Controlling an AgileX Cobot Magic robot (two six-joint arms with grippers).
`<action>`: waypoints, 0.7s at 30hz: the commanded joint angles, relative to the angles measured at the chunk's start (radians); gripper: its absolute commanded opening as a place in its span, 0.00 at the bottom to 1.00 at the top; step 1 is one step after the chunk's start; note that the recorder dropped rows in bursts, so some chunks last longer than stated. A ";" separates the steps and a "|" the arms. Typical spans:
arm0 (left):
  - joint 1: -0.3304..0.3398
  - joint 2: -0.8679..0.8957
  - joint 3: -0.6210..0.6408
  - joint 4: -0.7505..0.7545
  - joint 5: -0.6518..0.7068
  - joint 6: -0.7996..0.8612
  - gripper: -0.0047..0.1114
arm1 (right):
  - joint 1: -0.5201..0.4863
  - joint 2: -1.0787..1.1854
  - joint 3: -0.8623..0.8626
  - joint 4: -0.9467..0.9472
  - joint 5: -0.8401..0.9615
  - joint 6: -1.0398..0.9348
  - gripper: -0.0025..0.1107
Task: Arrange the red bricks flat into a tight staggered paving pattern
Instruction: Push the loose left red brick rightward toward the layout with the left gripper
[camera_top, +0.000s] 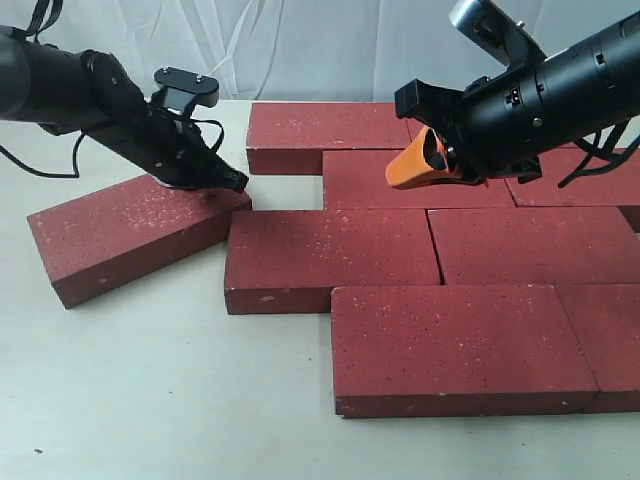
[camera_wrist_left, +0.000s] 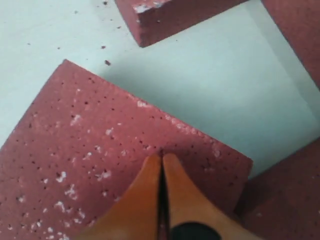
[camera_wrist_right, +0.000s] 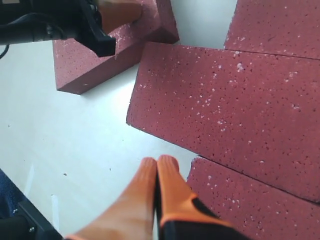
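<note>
Several dark red bricks lie flat in staggered rows on the white table (camera_top: 150, 400): two side by side in most rows. A loose brick (camera_top: 130, 232) lies skewed at the left, its right corner touching a middle-row brick. My left gripper (camera_top: 215, 185) is shut, with its orange fingertips (camera_wrist_left: 150, 165) pressed on the top of the loose brick (camera_wrist_left: 100, 165) near its far end. My right gripper (camera_top: 400, 172) hangs shut above the second row, empty; in its wrist view the gripper (camera_wrist_right: 159, 162) shows over bare table beside a front brick (camera_wrist_right: 250, 195).
A gap of bare table (camera_wrist_left: 225, 85) lies between the loose brick and the back row (camera_wrist_left: 170, 15). A pale curtain (camera_top: 300, 45) closes off the back. More bricks (camera_top: 610, 330) run off the right edge.
</note>
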 joint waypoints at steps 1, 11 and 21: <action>-0.011 0.006 0.007 -0.080 0.104 0.205 0.04 | 0.000 -0.009 0.003 0.009 0.004 -0.017 0.02; 0.065 -0.187 -0.028 -0.001 0.249 0.032 0.04 | 0.000 -0.009 0.003 0.009 0.004 -0.037 0.02; 0.092 -0.208 0.036 0.205 0.668 0.020 0.04 | 0.000 -0.009 0.003 0.005 0.004 -0.041 0.02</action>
